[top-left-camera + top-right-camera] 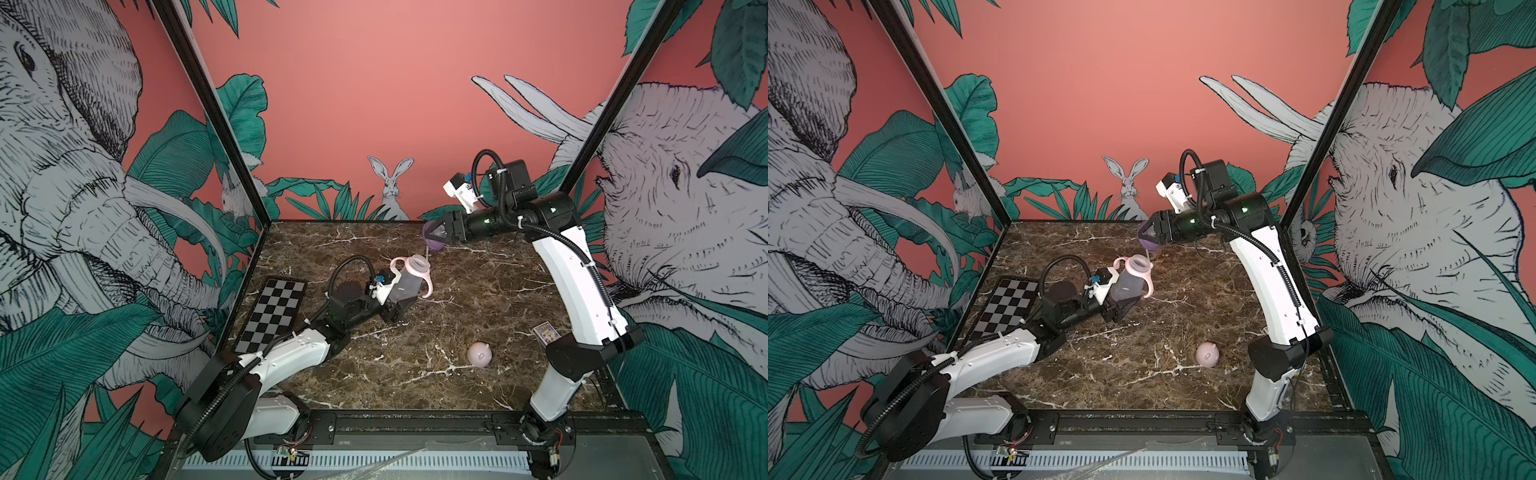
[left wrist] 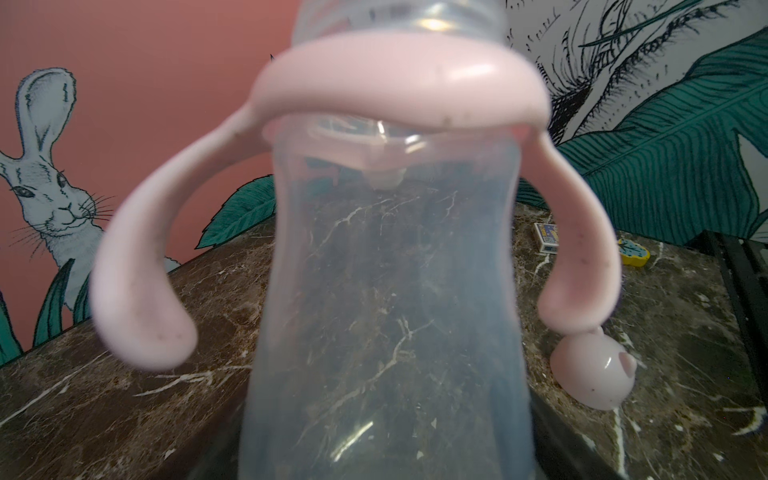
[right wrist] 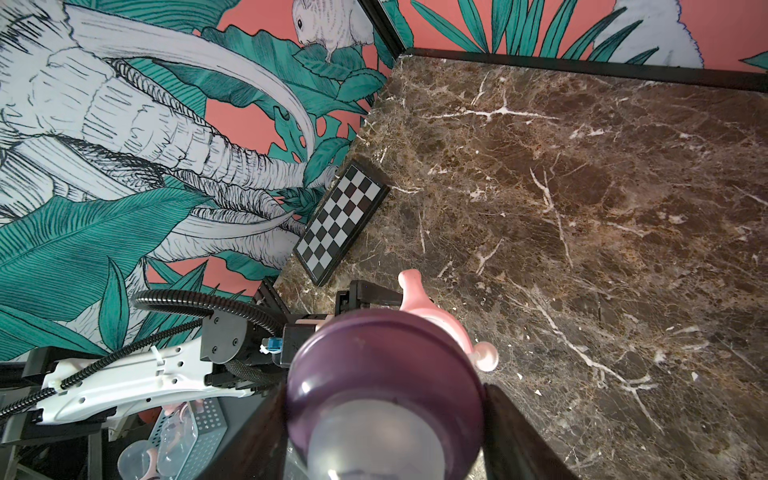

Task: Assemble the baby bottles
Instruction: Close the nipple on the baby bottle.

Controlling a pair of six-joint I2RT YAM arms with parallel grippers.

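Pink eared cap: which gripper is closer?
Left. The left gripper, shut on the clear bottle body, sits mid-table, left of the cap; the right gripper, holding the purple collar, is raised near the back wall.

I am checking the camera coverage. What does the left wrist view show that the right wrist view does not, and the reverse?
Only the left wrist view: the clear bottle body, the pink eared cap on the marble table, a small card box. Only the right wrist view: the purple collar in the right gripper, the checkerboard, the left arm. Both: the pink handled ring and the table.
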